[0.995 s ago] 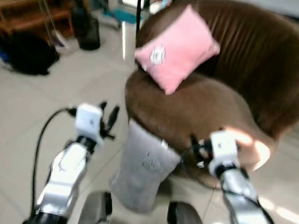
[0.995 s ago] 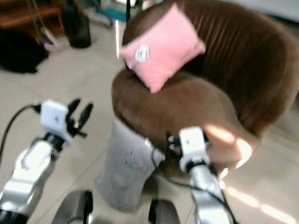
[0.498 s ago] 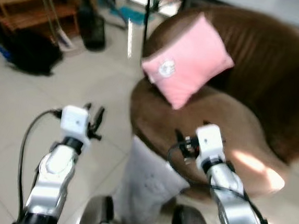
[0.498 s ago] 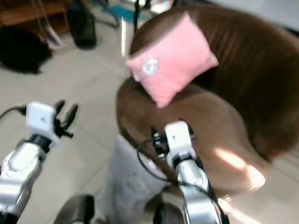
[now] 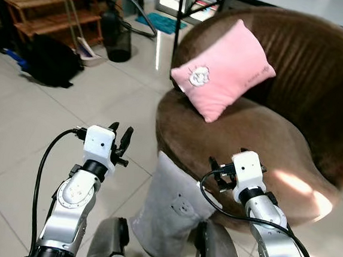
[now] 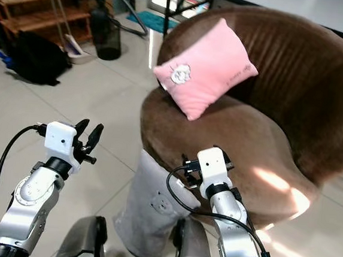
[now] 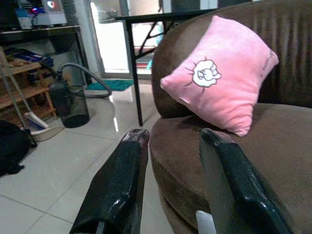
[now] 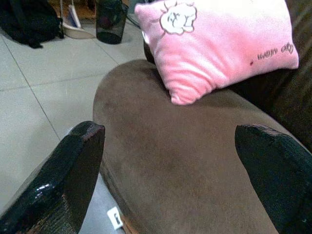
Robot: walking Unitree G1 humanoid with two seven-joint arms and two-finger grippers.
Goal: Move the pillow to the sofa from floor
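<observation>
At the far left, a wooden shelf (image 5: 46,9) was cut off by the picture's edge, and a black bag (image 5: 50,61) lay on the tiled floor (image 5: 15,127) in front of it; its details could not be made out in the shade. A dark bin (image 5: 118,38) with a grey hose (image 5: 133,11) behind it stood beside the shelf.

Nearer the camera, the left gripper (image 5: 119,141) was held above the floor, to the left of the sofa, its two black fingers (image 7: 119,190) set a narrow gap apart and gripping nothing. The fingertips were seen clearly in the left wrist view, while their bases were cut off.

Between the two arms, a grey pillow (image 5: 167,212) was seen standing on the floor, leaned against the front of the brown sofa (image 5: 249,135). Its lower end showed between the robot's own legs, and a small white tag (image 8: 115,218) showed at its edge in the right wrist view.

On the sofa seat, a pink pillow (image 5: 221,70) with a small white emblem was propped against the backrest. The sofa's right side was cut off by the frame.

The right gripper (image 5: 214,170) was held over the sofa's front edge, just above the grey pillow. Its fingers (image 8: 63,175) were spread wide and empty in the right wrist view; from the head camera they were largely hidden behind the white wrist housing.
</observation>
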